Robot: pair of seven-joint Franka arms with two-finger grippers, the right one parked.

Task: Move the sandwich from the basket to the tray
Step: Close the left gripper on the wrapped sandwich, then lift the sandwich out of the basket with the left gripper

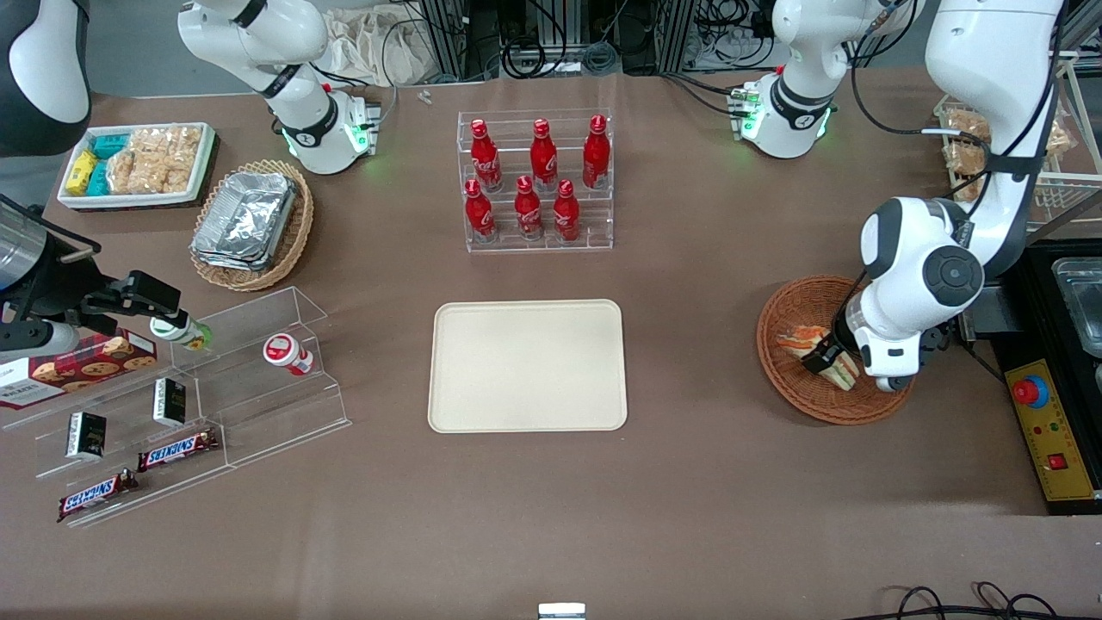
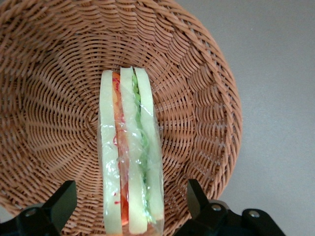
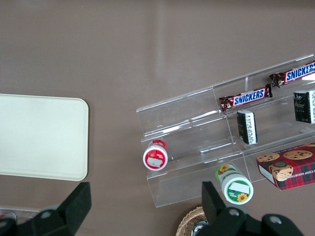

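The wrapped sandwich stands on edge in the reddish-brown wicker basket, white bread with orange, red and green layers. My left gripper is open, one finger on each side of the sandwich with gaps between pads and wrap. In the front view the gripper is above the basket's rim over the sandwich, at the working arm's end of the table. The cream-beige tray lies at the table's middle with nothing on it.
A clear rack of red bottles stands farther from the camera than the tray. A tan basket of foil containers, a white snack bin and a clear shelf with snacks lie toward the parked arm's end. A control box sits beside the basket.
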